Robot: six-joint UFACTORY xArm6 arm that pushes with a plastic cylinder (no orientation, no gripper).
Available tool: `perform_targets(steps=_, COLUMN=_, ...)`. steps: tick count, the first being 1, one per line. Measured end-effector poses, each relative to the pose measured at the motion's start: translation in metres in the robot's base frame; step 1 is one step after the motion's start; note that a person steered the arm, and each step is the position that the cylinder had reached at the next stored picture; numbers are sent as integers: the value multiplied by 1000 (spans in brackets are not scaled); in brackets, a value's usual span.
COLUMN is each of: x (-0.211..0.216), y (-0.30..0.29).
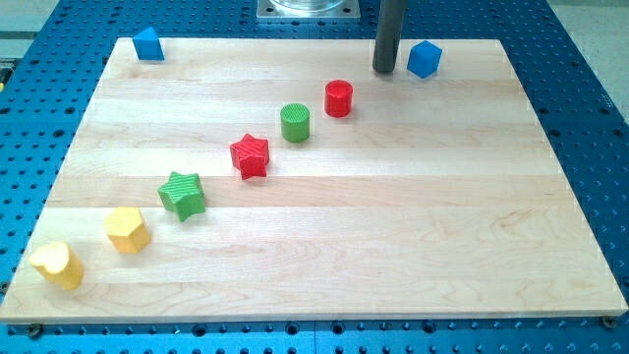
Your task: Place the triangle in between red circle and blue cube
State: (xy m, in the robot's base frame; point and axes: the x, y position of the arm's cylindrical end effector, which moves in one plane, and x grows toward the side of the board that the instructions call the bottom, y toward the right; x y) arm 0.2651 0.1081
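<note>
Because the table (324,256) is one wide bare slab of pale wood, everything I care about sits along its far edge and along a diagonal line of blocks. That line runs from the view's bottom left upward: a yellow heart-like block (57,265), a yellow hexagon (128,229), a green star (183,194), a red star (250,155), a green cylinder (295,122) and the red circle (338,98) at its upper end. The blue cube (424,59) lies near the top edge, right of the red circle, with a bare gap between the two — the slot I must fill.

I carry no claw, so there is nothing to be apart or together; only a rod. My tip (384,71) rests just left of the blue cube, apparently not touching it, above and right of the red circle.

The blue triangle (148,44) sits at the table's top left corner, well apart from me. I judge it must be pushed rightward along the top edge, so I need to get to its left side first.
</note>
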Motion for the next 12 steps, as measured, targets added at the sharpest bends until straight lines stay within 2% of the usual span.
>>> perform_targets(steps=2, x=-16, y=89)
perform_targets(steps=3, x=-9, y=1)
perform_targets(steps=4, x=-7, y=-153)
perform_targets(steps=5, x=24, y=-322)
perform_targets(steps=6, x=21, y=-413)
perform_targets(steps=8, x=-67, y=-384)
perform_targets(steps=9, x=-26, y=-300)
perform_targets(steps=10, x=40, y=-206)
perform_targets(steps=11, x=48, y=-198)
perform_targets(steps=12, x=31, y=-277)
